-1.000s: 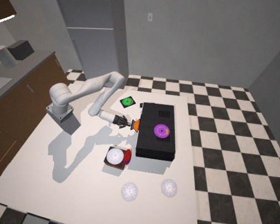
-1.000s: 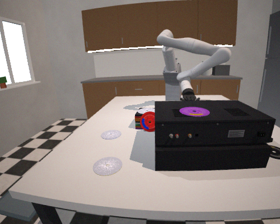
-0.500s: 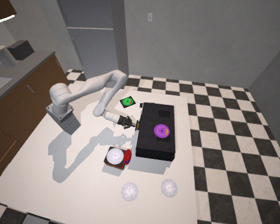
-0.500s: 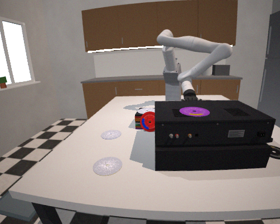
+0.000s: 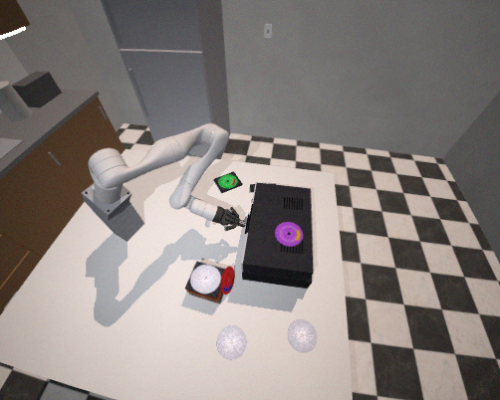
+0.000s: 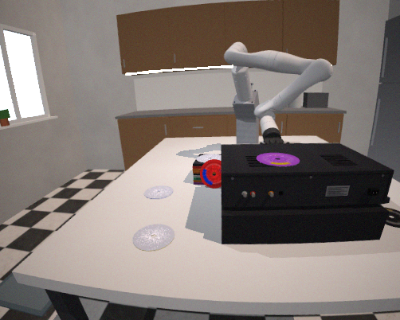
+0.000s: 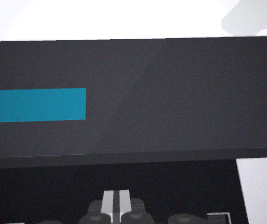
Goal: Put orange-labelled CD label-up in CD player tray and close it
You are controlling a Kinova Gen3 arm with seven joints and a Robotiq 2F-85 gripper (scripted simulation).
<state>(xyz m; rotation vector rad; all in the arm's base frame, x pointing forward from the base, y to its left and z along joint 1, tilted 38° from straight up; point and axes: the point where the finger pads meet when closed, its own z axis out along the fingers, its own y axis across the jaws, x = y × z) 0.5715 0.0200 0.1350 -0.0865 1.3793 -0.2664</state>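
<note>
1. The orange-labelled CD does not show in any view, so where it lies cannot be told; no tray juts from the CD player (image 5: pixel 278 229), whose front reads as one flat dark face in the wrist view.
2. The CD player is a black box at centre right of the top view, with a purple disc (image 5: pixel 288 234) lying on its lid. A teal display strip (image 7: pixel 34 104) crosses the left of its front face in the wrist view.
3. The gripper (image 5: pixel 242 222) is at the player's front face, left of the box in the top view, seemingly touching it. Its fingers are pressed together with nothing between them.
4. Above and left of the player in the top view, a green disc on a black case (image 5: pixel 228 182) lies on the table (image 5: pixel 147 318).
5. Below the gripper, a stack of cases (image 5: pixel 202 291) carries a silver disc, and a red disc (image 5: pixel 228 282) leans on the stack's right side.
6. Two bare silver discs (image 5: pixel 231 341) (image 5: pixel 302 335) lie low in the top view, near the table's lower edge.
7. In the exterior view a black disc (image 6: pixel 398 220) shows at the player's lower right corner.
</note>
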